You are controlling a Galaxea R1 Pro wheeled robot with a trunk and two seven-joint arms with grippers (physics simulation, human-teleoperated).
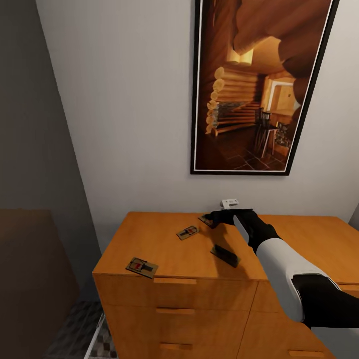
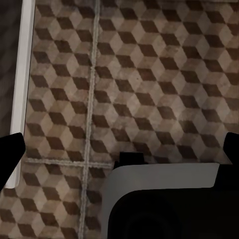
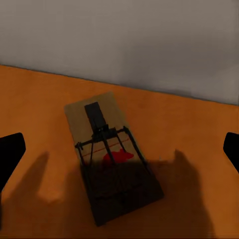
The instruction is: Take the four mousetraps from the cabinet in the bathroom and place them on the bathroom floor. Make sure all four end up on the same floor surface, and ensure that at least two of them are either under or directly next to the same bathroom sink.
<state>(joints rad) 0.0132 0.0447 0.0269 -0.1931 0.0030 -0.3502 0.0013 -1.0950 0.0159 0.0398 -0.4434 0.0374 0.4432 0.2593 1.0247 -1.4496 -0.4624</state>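
Plain pale wall [image 1: 124,124] behind, large framed picture [image 1: 259,85] of a log interior hung above. Orange-brown cabinet [image 1: 164,244]: smooth wood top, slim matching drawer handles. Cube-patterned bathroom floor [image 2: 149,74] tiled, pale grout, seen beneath left gripper [image 2: 119,149], fingers set wide. Right gripper [image 3: 119,149] poised over rear mousetrap [image 3: 112,157], jaws apart, nothing held. Four mousetraps on cabinet top: front-left [image 1: 141,267], centre [image 1: 187,232], dark one [image 1: 225,255], rear one [image 1: 207,220] at fingertips. Flat thin boards, dark wire, red mark. Advised: descend square, straddle narrow sides, close firmly; thin profile likely to slip.
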